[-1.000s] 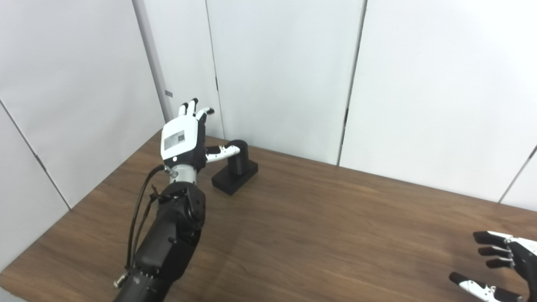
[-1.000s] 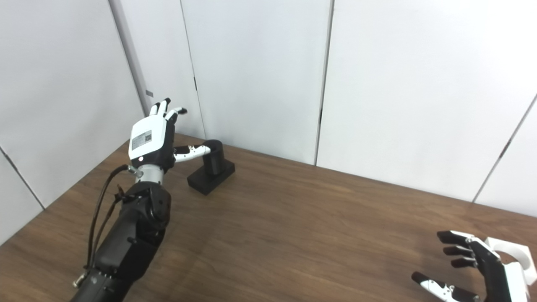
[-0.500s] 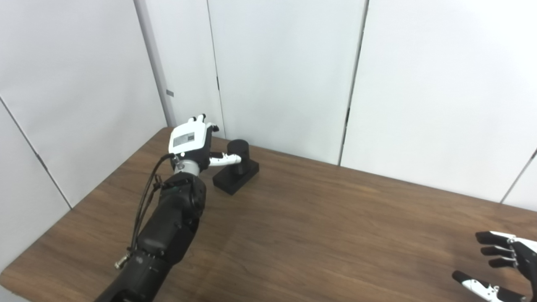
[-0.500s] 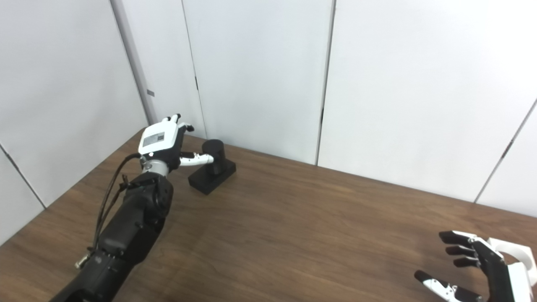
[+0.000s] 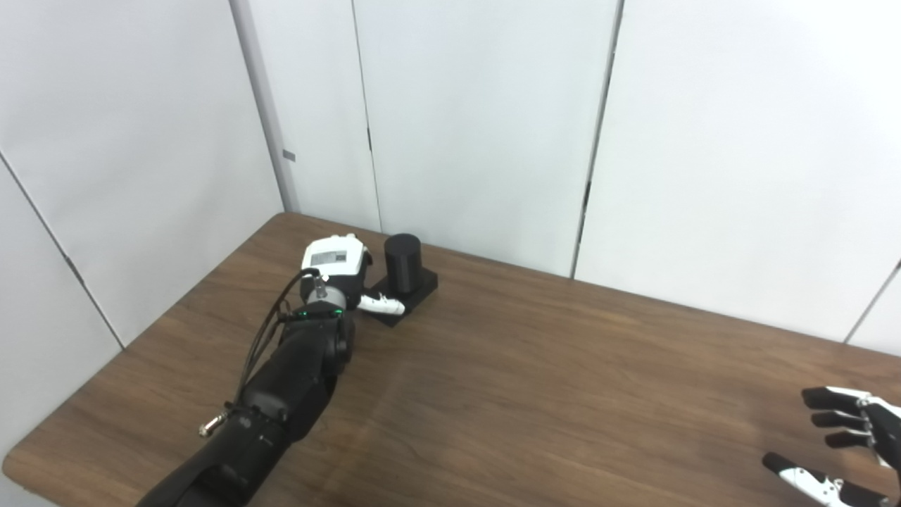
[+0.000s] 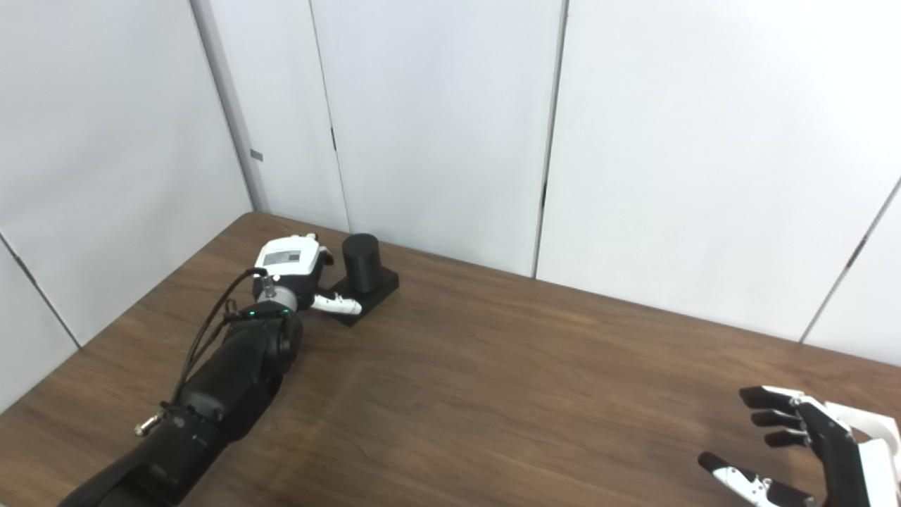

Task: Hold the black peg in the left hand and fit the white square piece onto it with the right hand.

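The black peg point(image 5: 403, 257), a short cylinder on a square black base point(image 5: 421, 287), stands on the table point(image 5: 535, 394) near the far left corner. My left hand point(image 5: 336, 264) is low on the peg's left side, its white back facing up. Its thumb point(image 5: 380, 304) reaches across the front of the base, and its fingers are hidden behind the hand. At the bottom right my right hand point(image 6: 809, 451) hovers open with fingers spread. The white square piece point(image 6: 869, 428) lies just behind it, partly hidden, and the hand is not holding it.
White wall panels point(image 5: 479, 127) rise right behind the table's far edge, close behind the peg. The table's left edge point(image 5: 141, 338) runs diagonally near my left forearm point(image 5: 281, 394). Bare wood lies between the two hands.
My left hand has dropped from above the peg to table level beside its base, tipping forward so the fingers go out of sight. The right hand has barely moved.
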